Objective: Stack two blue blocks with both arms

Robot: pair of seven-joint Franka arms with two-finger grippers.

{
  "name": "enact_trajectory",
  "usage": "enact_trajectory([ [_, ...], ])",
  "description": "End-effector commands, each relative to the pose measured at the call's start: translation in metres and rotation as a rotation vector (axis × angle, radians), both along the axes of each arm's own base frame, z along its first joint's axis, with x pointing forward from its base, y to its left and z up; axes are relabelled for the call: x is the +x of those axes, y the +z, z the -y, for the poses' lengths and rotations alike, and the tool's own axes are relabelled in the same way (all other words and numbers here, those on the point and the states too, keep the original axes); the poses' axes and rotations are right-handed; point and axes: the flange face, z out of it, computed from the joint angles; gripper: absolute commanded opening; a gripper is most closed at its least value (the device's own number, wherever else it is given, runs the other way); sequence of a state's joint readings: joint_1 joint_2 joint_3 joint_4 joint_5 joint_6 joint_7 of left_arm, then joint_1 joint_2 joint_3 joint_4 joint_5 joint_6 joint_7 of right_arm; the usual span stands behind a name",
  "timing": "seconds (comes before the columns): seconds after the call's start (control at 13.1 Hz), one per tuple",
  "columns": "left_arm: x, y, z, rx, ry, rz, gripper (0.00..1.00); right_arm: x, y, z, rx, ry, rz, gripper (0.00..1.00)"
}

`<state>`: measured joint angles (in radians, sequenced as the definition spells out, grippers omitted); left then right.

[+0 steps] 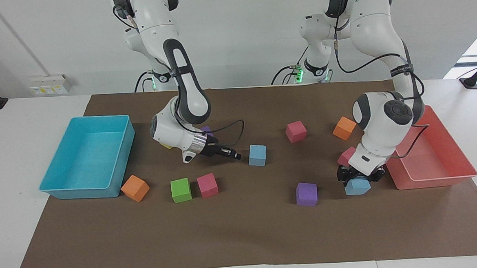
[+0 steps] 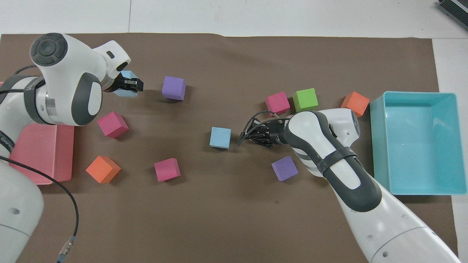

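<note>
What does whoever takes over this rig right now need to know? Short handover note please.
Left claw: shut on one light-blue foam cube, lifted just off the brown mat beside the salmon-pink tray.
Right claw: low beside the second light-blue foam cube, not gripping it; its fingers are shut.
That second cube sits on the mat mid-table.
Done: first cube picked.
Left: carry it over, set it on the second cube, release.

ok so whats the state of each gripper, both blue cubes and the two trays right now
left gripper: shut on a light-blue foam cube, raised off the mat
held light-blue foam cube: lifted, between the fingers
right gripper: low beside the loose cube, apart from it
loose light-blue foam cube: flat on the mat, untouched
large cyan tray: empty
salmon tray: nothing visible inside
</note>
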<state>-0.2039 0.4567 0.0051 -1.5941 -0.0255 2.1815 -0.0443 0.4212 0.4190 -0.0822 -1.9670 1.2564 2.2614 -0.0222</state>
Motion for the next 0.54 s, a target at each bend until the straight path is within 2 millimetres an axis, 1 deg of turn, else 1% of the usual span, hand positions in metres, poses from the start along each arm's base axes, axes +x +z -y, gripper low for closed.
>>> enact_trajectory([
  [0.0, -0.026, 0.014, 0.064, -0.016, 0.048, -0.008, 0.41, -0.007, 0.006, 0.004, -0.003, 0.003, 0.031, 0.00],
  [0.15, -0.042, 0.016, 0.113, -0.032, 0.066, -0.001, 0.41, -0.007, 0.004, 0.004, -0.004, 0.003, 0.028, 0.00],
  [0.38, -0.068, 0.021, 0.171, -0.039, -0.015, 0.006, 0.41, -0.007, 0.004, 0.005, -0.004, 0.001, 0.028, 0.00],
  [0.46, -0.078, 0.021, 0.189, -0.038, -0.045, 0.007, 0.43, -0.007, 0.004, 0.005, -0.004, 0.001, 0.028, 0.00],
])
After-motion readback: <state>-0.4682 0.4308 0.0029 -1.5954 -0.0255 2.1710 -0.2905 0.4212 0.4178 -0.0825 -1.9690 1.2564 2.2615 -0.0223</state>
